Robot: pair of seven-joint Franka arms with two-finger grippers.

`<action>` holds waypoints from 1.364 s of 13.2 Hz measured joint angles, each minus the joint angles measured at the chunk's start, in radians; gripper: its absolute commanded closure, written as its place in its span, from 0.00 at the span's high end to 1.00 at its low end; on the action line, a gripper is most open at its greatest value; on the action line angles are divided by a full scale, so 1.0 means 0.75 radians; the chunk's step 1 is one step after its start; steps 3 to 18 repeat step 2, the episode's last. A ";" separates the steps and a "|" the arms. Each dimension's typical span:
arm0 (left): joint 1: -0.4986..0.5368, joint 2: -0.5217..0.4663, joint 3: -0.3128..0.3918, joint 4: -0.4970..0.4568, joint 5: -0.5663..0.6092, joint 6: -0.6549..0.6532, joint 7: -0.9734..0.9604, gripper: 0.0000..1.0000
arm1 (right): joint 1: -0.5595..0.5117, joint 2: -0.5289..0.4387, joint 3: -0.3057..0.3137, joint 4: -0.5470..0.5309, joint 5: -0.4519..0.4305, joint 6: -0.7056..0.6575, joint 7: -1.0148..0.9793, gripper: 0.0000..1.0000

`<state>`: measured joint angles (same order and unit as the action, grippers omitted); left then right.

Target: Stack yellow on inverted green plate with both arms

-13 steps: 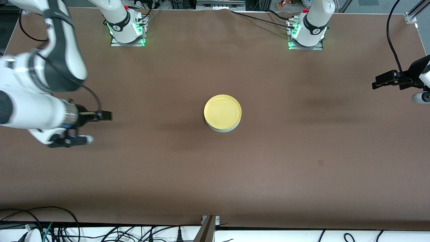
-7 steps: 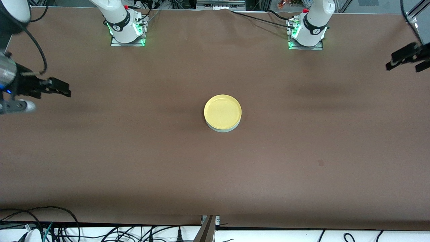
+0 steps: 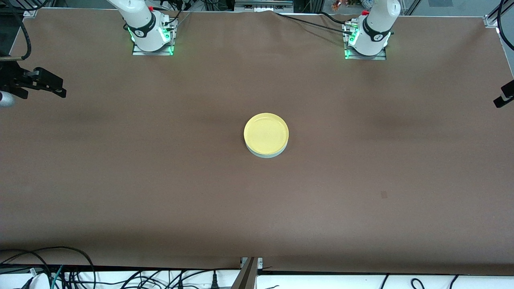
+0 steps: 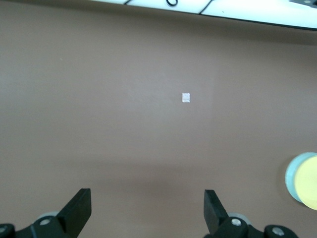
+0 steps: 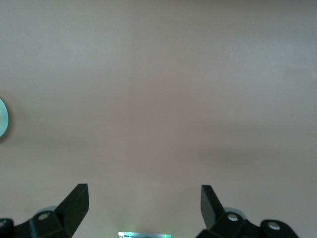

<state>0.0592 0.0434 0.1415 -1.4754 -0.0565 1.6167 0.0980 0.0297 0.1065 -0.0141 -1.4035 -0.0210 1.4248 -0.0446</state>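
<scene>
Now I see my right gripper [image 3: 60,89] splayed wide over the table's [image 3: 160,192] nine o'clock edge. Centre: yellow [image 3: 266,133] rests on the green plate [image 3: 267,154]. Left gripper [image 4: 147,208] gapes over the three o'clock edge. No readable writing.

Green plate [image 3: 266,154] on brown table [image 3: 160,180]

Even overhead light on my front view; soft shadow bands cross the matte counter [image 3: 160,192]. My wrist views look paler, slightly hazy, without glare.
</scene>
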 measured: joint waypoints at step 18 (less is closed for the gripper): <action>-0.008 0.014 -0.072 -0.001 0.109 0.012 -0.007 1.00 | -0.002 0.004 -0.007 -0.015 0.000 -0.011 -0.002 1.00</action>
